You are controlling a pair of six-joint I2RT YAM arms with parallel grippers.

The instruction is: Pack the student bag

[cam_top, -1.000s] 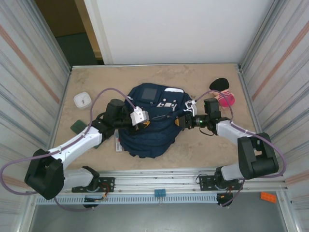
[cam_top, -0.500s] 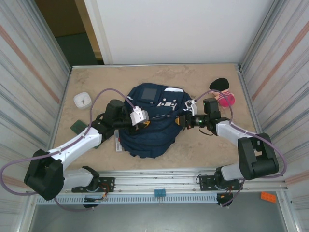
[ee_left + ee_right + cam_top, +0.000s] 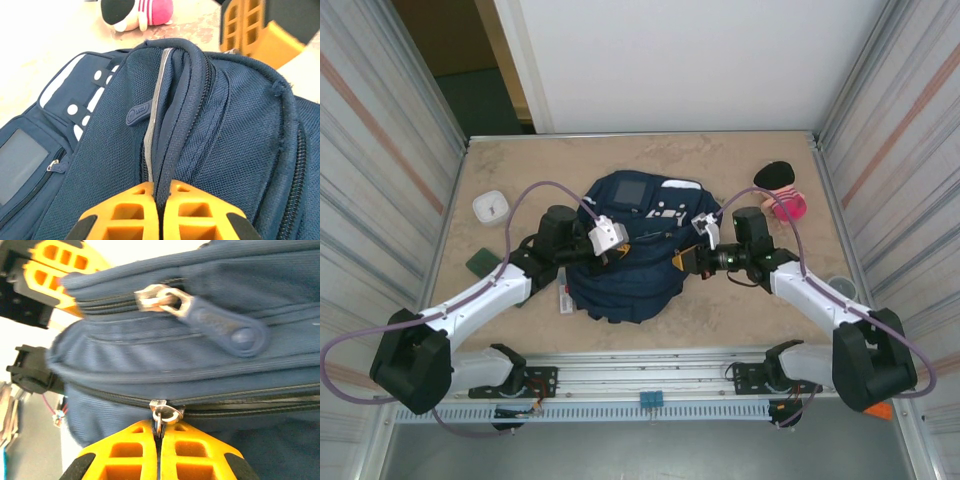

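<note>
The right gripper [image 3: 159,429] has its jaws shut on the small zipper ring [image 3: 163,413]. The left gripper [image 3: 160,189] jaws pinch a fabric ridge of the student bag [image 3: 620,285], lying mid-counter [image 3: 570,165]. Best to pull along the track against taut fabric.

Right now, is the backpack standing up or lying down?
Lying down. The student bag rests flat on the table, its front window pocket facing straight up at the overhead camera.
</note>
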